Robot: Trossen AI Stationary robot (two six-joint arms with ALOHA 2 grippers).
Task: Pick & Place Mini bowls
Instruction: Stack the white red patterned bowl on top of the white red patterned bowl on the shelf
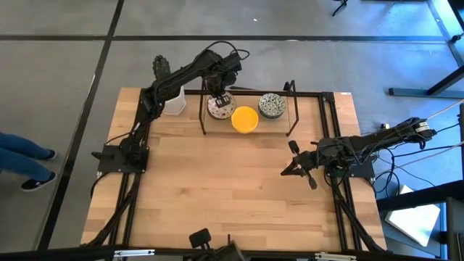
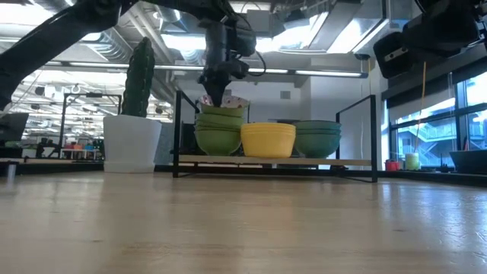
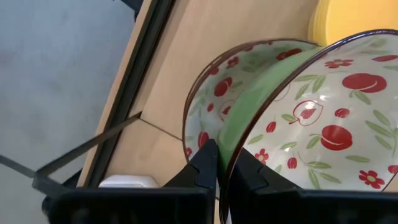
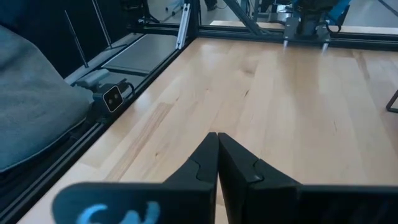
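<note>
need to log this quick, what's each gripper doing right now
Left gripper: shut on the rim of the top red-speckled bowl.
Right gripper: shut, holding nothing.

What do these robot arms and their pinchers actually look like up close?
Both are slim, jointed and black, with loose black cables trailing along them. The left gripper and the right gripper each end in two dark, wedge-shaped fingers. The right one's body carries a pale blue marking.

place: robotics lab inside an open-plan office or workshop hall | evidence: two dark robot arms (image 1: 181,76) standing bolted on black frames at a pale wooden table (image 1: 217,188) | grey concrete floor (image 1: 58,65) showing taped lines | exposed ceiling ducts (image 2: 319,23) and strip lights hanging overhead | large windows (image 2: 464,114) | cluttered benches (image 2: 61,144) sitting behind
</note>
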